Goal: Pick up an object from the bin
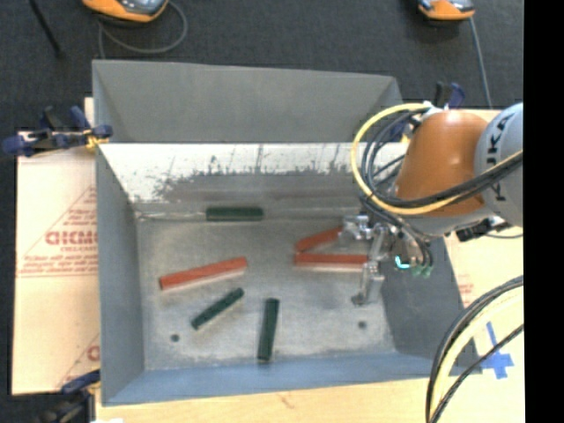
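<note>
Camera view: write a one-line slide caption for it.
Gripper beside two flat orange bars in the grey metal bin; another orange bar and three dark green bars lie apart.

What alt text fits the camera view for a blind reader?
The gripper is down at the right of the grey bin, beside two red sticks; another red stick and three green sticks lie scattered.

The bin (119, 236) is grey, its floor speckled pale, its back wall streaked with dark scratches. The left stick (203, 273) and the two right sticks (317, 241) (330, 260) are orange-red. The back bar (233, 212), slanted bar (217, 308) and front bar (268, 330) are dark green. The wrist cover (445, 152) is orange, and the cables (377, 144) are yellow and black.
</note>
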Motion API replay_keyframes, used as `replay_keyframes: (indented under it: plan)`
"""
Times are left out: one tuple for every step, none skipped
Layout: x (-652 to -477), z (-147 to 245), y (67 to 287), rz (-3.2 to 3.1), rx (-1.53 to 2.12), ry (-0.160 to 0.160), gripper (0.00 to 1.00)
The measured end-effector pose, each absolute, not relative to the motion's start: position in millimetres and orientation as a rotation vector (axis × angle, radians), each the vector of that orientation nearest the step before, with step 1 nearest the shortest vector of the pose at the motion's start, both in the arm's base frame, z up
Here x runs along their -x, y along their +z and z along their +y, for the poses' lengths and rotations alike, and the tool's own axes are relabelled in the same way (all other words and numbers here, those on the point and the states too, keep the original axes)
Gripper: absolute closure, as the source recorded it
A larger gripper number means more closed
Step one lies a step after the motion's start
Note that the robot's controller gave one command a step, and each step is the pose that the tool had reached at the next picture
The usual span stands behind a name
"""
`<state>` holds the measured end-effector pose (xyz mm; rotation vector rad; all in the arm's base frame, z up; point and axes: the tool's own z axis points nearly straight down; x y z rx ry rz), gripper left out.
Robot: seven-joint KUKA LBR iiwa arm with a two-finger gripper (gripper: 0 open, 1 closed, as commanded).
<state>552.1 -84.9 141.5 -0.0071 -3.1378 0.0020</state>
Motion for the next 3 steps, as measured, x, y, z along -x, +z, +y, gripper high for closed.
replay_keyframes:
  plan:
    - [-586.7, -133.7, 69.4, -3.149, -0.09, 0.007, 0.0]
    - [-586.2, -131.6, 71.6, -3.147, -0.096, 0.006, 1.0]
    - [-560.7, -64.2, 205.4, -3.088, -0.628, 0.004, 1.0]
